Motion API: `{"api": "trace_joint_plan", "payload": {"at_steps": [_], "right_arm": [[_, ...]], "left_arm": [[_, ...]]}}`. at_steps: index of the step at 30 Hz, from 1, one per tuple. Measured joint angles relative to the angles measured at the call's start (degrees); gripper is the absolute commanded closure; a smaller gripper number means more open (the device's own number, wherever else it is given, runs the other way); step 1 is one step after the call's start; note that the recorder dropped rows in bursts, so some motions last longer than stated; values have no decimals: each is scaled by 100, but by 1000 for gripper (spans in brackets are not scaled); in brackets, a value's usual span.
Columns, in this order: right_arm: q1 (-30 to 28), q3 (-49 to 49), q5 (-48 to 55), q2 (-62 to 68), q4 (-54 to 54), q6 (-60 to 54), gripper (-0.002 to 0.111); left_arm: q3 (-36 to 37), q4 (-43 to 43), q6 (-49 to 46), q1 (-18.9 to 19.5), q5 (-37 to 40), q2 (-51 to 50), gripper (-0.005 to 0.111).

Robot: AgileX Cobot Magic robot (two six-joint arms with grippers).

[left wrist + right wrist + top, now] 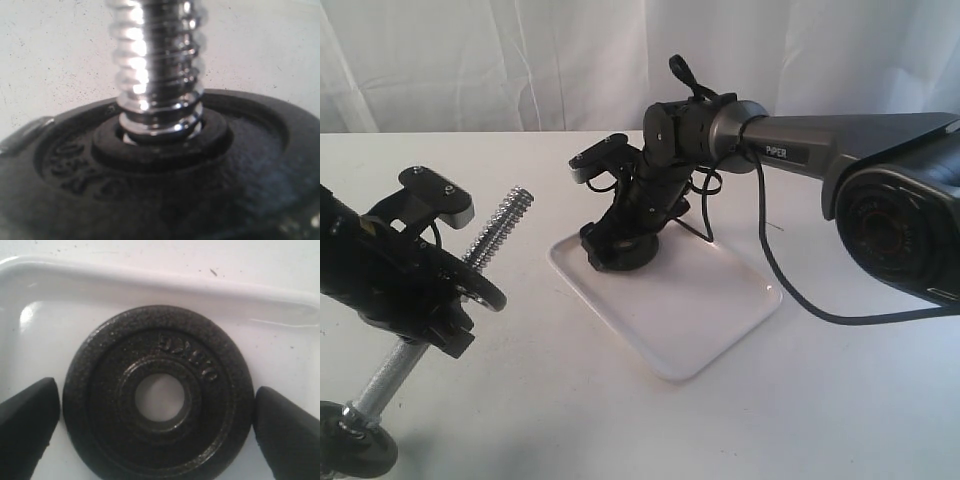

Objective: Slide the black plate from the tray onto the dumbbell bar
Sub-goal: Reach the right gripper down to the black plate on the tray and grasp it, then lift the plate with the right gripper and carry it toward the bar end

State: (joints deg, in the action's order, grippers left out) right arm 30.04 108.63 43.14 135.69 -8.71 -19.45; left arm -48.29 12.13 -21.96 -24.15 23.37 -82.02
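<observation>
the black plate (pixel 157 395) lies flat in the tray (pixel 150 282), close to its rim. the right fingers (pixel 27 430) stand spread wide on either side, just off its edge, gripping nothing. from farther back the arm hides most of it. well apart, the dumbbell bar (pixel 500 225) slants up over the surface (pixel 620 420), with the left fingers (pixel 448 318) clamped on its middle, the grip half hidden.

White PIPER on the grey link of my right arm (pixel 783 153). Raised characters on the black plate (pixel 160 395), near the hub, can't make them out. Raised marks on the disc (pixel 75 165) on the dumbbell bar (pixel 157 65) too, blurred, unreadable.
</observation>
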Motion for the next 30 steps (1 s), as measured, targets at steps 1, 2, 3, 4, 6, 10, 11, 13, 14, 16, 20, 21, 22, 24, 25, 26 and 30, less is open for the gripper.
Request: {"api": "trace_joint_plan", "payload": {"at_steps": [1,2,3,4,6,10,11,13,14,16,20,21,22,24,25,26,30], "right_arm": [[0,0,11,0,0,31,25],[0,0,11,0,11,62,29],[0,0,11,0,22,121,34],[0,0,11,0,32,165,38],[13,0,-1,0,46,219,48],[16,0,-1,0,79,260,67],[16,0,-1,0,79,270,76],[16,0,-1,0,79,270,89],[16,0,-1,0,79,270,100],[16,0,-1,0,79,270,108],[16,0,12,0,79,286,108],[16,0,49,19,79,284,108],[16,0,93,19,79,284,108],[16,0,181,19,79,284,108],[16,10,235,9,79,284,108],[16,12,295,-4,55,284,108],[1,22,567,-113,-269,360,108]], "left_arm": [[0,0,0,0,0,0,107],[0,0,0,0,0,0,107],[0,0,0,0,0,0,107],[0,0,0,0,0,0,107],[0,0,0,0,0,0,107],[0,0,0,0,0,0,107],[0,0,0,0,0,0,107],[0,0,0,0,0,0,107],[0,0,0,0,0,0,107],[0,0,0,0,0,0,107],[0,0,0,0,0,0,107],[0,0,0,0,0,0,107],[0,0,0,0,0,0,107],[0,0,0,0,0,0,107],[0,0,0,0,0,0,107],[0,0,0,0,0,0,107],[0,0,0,0,0,0,107]]}}
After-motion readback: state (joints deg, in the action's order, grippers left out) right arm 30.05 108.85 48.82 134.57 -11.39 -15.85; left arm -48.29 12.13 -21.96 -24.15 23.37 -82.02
